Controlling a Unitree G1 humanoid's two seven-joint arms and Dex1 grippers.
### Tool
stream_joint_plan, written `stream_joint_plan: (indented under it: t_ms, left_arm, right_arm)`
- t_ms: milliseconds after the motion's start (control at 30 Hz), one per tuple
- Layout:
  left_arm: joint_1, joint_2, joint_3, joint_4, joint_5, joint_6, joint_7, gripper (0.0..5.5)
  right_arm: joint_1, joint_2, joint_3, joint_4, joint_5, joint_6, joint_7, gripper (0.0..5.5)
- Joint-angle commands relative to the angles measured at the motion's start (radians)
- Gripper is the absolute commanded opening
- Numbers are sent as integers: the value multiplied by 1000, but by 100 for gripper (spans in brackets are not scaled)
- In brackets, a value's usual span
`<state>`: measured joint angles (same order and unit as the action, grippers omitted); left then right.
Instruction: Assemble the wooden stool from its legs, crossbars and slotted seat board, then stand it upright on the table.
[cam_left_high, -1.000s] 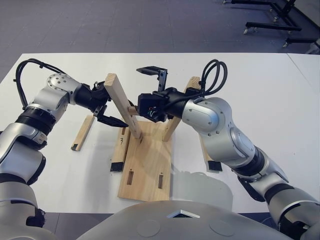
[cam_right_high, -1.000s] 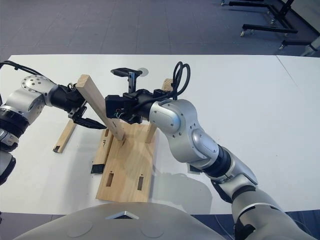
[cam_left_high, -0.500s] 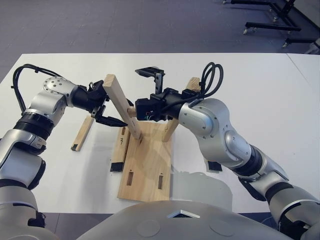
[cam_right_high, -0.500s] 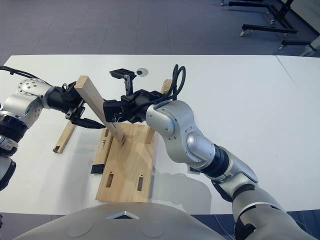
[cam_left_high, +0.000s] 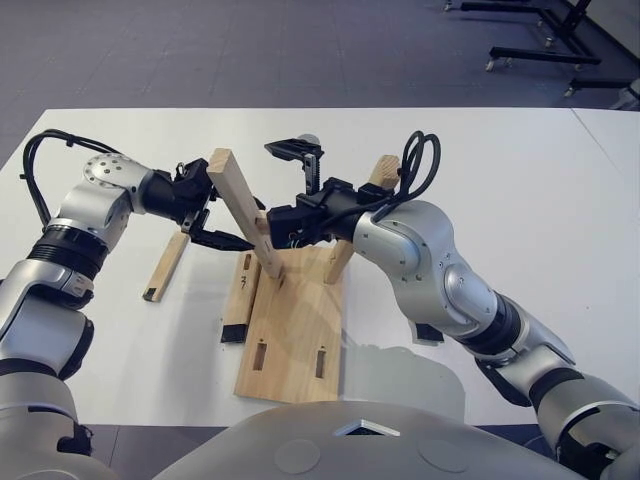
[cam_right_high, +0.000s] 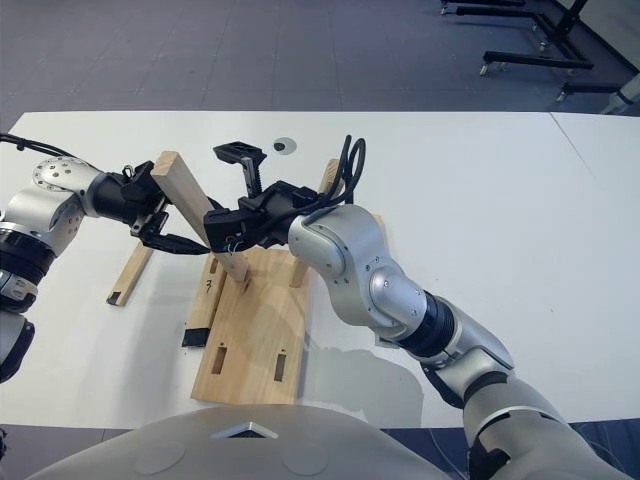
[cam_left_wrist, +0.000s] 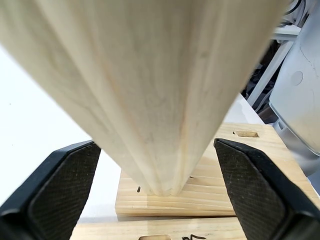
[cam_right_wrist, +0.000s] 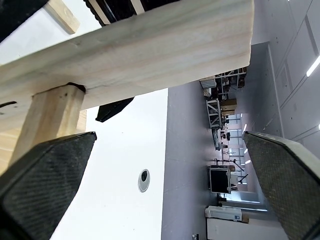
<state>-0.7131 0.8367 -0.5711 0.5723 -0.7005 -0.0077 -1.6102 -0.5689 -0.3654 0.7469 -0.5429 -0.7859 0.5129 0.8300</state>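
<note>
I find very little to read here. The one marking is a small, dark, handwritten sign on the upper face of the flat-lying leg (cam_left_high: 240, 300). This leg rests just beside the seat board (cam_left_high: 295, 335), and the sign sits close to the leg's slot. It looks like a single figure, perhaps a 3 or a 7, and I cannot tell which. My left wrist view catches the same scrawl half cut off, and I cannot read it there either.
</note>
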Motion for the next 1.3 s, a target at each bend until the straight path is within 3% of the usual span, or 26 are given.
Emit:
stream_joint_plan:
  t_ms: [33, 267, 567, 867, 1100, 1300]
  left_arm:
    - [-20, -8, 5, 15, 12, 0, -4, 409]
    - [-33, -11, 0, 29, 19, -7, -4, 409]
    - [-23, -6, 11, 33, 21, -10, -4, 409]
    - [-13, 10, 6, 24, 16, -7, -4, 409]
    - [-12, 10, 3, 14, 14, 0, -4, 409]
    - [-17, 4, 2, 25, 20, -2, -4, 409]
  right_arm:
    - [54, -15, 73, 118, 20, -12, 108, 540]
    - [60, -17, 72, 181, 22, -79, 106, 540]
    - [-45, 121, -128, 101, 2, -7, -4, 540]
    - [-55, 187, -139, 70, -15, 25, -19, 540]
    - [132, 33, -6, 82, -10, 52, 188, 540]
    - [93, 115, -69, 107, 12, 16, 64, 540]
